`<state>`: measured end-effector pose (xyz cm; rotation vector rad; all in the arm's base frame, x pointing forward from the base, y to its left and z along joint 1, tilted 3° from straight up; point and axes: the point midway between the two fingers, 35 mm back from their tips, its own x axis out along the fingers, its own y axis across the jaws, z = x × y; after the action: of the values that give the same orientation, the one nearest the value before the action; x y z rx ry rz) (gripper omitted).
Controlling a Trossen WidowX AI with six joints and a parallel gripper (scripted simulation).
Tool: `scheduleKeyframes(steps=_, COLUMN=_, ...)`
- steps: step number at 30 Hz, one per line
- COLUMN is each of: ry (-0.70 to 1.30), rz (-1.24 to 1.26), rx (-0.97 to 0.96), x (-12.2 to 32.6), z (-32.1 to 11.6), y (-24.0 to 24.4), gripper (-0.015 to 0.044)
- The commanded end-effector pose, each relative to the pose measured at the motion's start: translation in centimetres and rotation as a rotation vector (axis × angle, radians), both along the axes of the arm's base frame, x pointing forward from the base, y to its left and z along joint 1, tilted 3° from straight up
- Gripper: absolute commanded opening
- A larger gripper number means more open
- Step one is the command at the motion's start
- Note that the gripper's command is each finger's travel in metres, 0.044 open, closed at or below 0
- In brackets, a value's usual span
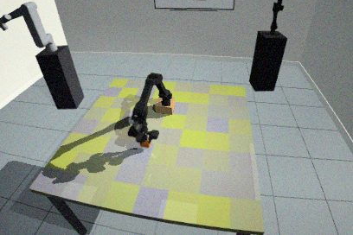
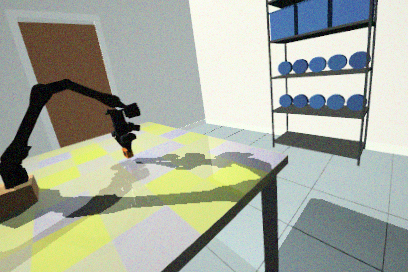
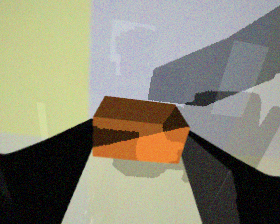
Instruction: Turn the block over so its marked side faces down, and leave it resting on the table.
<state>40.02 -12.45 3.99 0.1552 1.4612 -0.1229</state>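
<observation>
The orange block (image 1: 145, 144) (image 2: 128, 153) (image 3: 137, 134) is near the middle of the table in the top view. My gripper (image 1: 145, 142) (image 2: 128, 150) (image 3: 139, 129) points down and is shut on the block, one black finger at each end of it. In the wrist view the block shows a dark brown upper face, a bright orange side partly in shadow, and a small dark face at the right. It seems to be just above the table (image 1: 208, 161) (image 2: 150, 236); the gap is too small to be sure. I cannot make out the marked side.
The arm's tan base (image 1: 165, 108) (image 2: 15, 198) stands at the table's back in the top view. Arm shadows cross the table. Two black pedestals (image 1: 60, 79) (image 1: 268, 61) with other arms and a shelf rack (image 2: 320, 145) stand away from the table.
</observation>
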Motion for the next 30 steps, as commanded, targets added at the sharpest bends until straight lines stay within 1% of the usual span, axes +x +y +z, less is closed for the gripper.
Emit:
scheduleKeyframes(steps=1, ry=-0.033, rz=-0.003, rx=-0.004, x=-0.1, z=-0.2, y=0.0, gripper=0.0000)
scheduleKeyframes(steps=30, ry=-0.437, rz=-0.017, rx=-0.076, x=-0.4, z=-1.2, y=0.1, gripper=0.0000)
